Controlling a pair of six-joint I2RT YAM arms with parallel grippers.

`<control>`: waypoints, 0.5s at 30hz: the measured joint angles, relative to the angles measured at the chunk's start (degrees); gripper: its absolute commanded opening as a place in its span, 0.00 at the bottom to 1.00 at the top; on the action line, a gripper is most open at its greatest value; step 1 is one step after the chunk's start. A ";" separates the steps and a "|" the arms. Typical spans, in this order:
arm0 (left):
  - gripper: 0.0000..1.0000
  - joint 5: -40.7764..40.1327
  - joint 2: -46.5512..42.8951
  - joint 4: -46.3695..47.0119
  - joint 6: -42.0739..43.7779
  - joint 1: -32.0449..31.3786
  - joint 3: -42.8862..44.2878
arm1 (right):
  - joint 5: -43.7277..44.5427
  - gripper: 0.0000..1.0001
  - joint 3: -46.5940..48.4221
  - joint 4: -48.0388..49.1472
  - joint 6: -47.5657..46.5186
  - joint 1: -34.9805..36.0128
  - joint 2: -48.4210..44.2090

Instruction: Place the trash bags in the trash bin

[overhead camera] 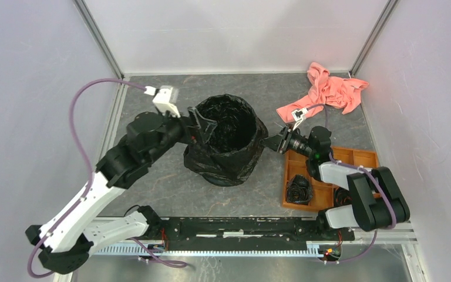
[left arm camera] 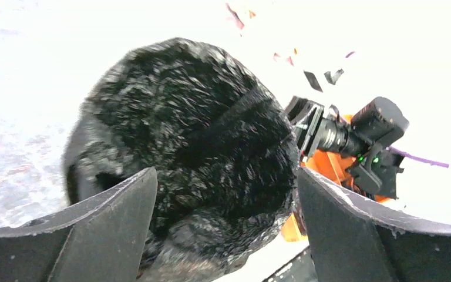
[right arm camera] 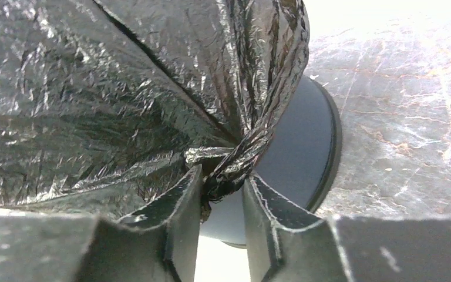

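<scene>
We see the trash bag (overhead camera: 226,167) draped over the trash bin (right arm camera: 296,147), lining it. The right gripper (right arm camera: 222,183) has its jaws clamped on a twisted fold, likely to tug the film down the bin's side. The left gripper (overhead camera: 202,124) has its jaws wide apart at the opposite rim, holding nothing.

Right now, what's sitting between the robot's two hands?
The trash bin, wrapped in the trash bag, stands between left gripper and right gripper; top view shows it.

No legible txt, labels, brands or nos. in any view.
</scene>
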 measured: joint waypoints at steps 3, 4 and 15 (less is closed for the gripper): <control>0.96 -4.83 -4.33 -2.12 0.04 0.00 0.04 | -0.42 0.10 0.04 4.39 2.95 0.00 3.72; 0.96 -6.40 -5.73 -2.91 0.04 0.00 0.00 | -0.44 0.05 0.04 5.62 3.61 0.09 4.57; 0.82 -21.92 -19.87 -13.77 -11.13 0.00 -13.70 | 2.64 0.01 1.44 5.88 1.36 2.21 9.40</control>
